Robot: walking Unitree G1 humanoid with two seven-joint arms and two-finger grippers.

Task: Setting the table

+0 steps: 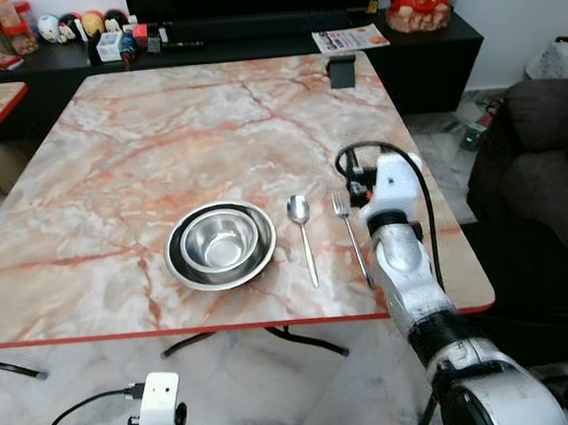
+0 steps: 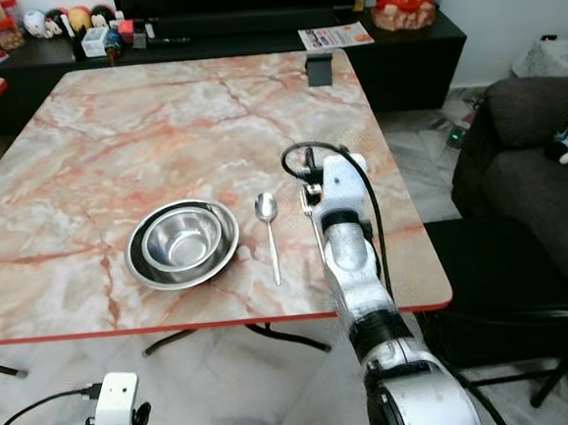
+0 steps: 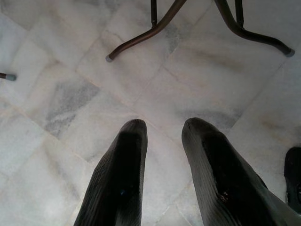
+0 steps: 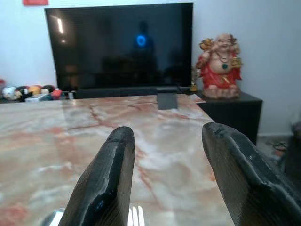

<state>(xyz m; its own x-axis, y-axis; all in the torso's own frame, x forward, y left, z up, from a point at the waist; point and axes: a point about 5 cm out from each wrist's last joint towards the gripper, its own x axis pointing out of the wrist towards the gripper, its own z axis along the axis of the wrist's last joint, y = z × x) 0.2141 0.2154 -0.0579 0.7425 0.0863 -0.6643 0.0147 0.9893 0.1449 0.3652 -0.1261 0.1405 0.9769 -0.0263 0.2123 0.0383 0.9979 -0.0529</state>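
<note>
Right gripper hovering over the fork on the marble table.

The right gripper (image 4: 162, 174) is hanging low above the fork (image 1: 350, 233), its two black fingers spread apart with nothing between them. The fork is lying near the table's (image 1: 160, 134) near right edge, just right of the spoon (image 1: 302, 231), which is resting beside the steel bowl (image 1: 224, 239) sitting in a plate (image 1: 182, 270). The left gripper (image 3: 162, 141) is hanging idle over the tiled floor (image 3: 61, 94), fingers parted.

I'm in a home living-dining room, marble-look table (image 1: 160, 134), television (image 4: 120, 44), dark sofa (image 1: 547, 172), red figurine (image 4: 221, 66), tiled floor (image 3: 70, 94).
</note>
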